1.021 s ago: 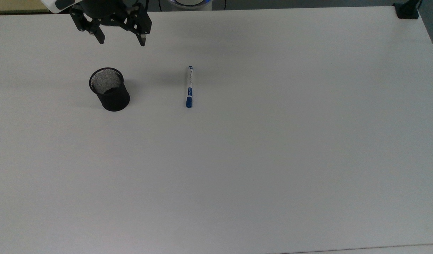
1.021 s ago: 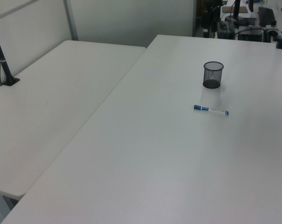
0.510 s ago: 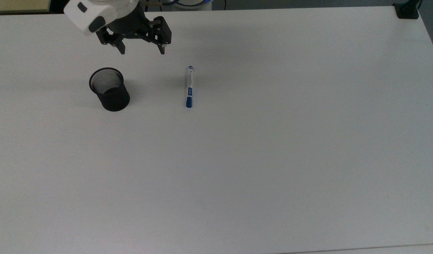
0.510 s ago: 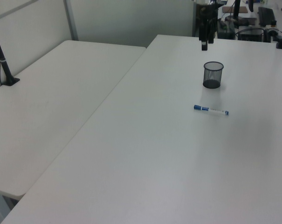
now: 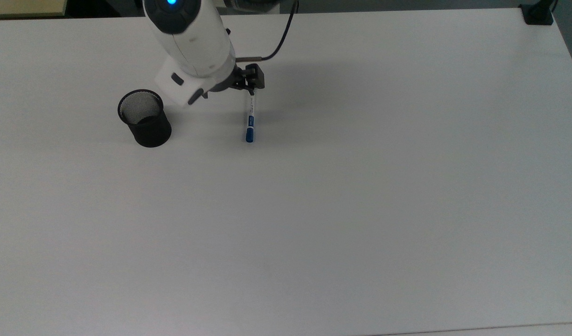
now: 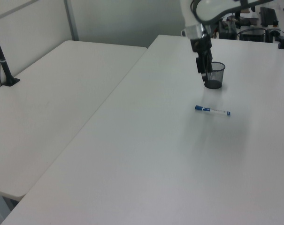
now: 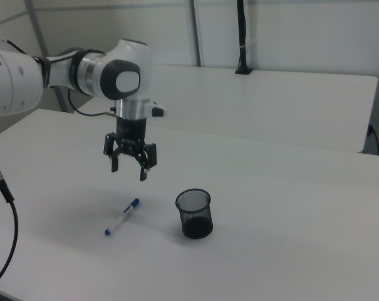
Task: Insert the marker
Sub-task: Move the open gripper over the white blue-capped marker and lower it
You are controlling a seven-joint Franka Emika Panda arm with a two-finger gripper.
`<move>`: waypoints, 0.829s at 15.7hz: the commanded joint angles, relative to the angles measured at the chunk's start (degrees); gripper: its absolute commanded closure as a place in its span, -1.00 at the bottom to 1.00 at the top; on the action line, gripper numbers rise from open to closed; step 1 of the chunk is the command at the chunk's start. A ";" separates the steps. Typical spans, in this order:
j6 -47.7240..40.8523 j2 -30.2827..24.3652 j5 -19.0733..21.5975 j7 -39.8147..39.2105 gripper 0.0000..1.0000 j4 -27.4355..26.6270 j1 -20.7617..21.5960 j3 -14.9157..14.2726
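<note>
Top view: marker (image 5: 250, 117) lying flat on the white surface (image 5: 360, 186), well to the top view's right of the black mesh cup (image 5: 144, 118), blue cap pointing toward the lower edge, small blue tip toward the arm. Arm's white body looming over the space between cup and marker, with the pincer (image 5: 249, 83) mostly hidden beneath it, just above the marker's tip end. Cup standing upright, mouth open.

Left view: marker (image 6: 212, 110) resting in front of the cup (image 6: 214, 75), apart from it, lengthwise across the picture. Pincer (image 6: 203, 65) hanging in front of the cup's near side, clear of the surface (image 6: 146, 154), not touching the marker.

Right view: clearest on the pincer (image 7: 130, 165): fingers spread apart, nothing between them, poised in the air above and beyond the marker (image 7: 122, 217). Marker to the right view's left of the cup (image 7: 195, 213), slanted, capped end nearer the cup.

Handling, as a judgement: light, stiff, slim plastic barrel, smooth and round, so prone to rolling or pivoting if pinched off-centre. Best taken across the white barrel near mid-length, around the blue label, fingers closing crosswise to the long axis. Probably not fragile; modest squeeze enough. Needs tipping upright before going into the cup, so a firm hold against slipping matters more than force.
</note>
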 commanded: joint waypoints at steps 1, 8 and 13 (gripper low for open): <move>0.42 4.49 0.03 -1.00 -1.00 0.01 2.83 -0.49; 1.91 8.54 -0.85 -0.82 -0.77 0.01 4.77 -0.49; 3.40 10.12 -1.03 -0.73 -0.58 -0.17 4.86 -0.49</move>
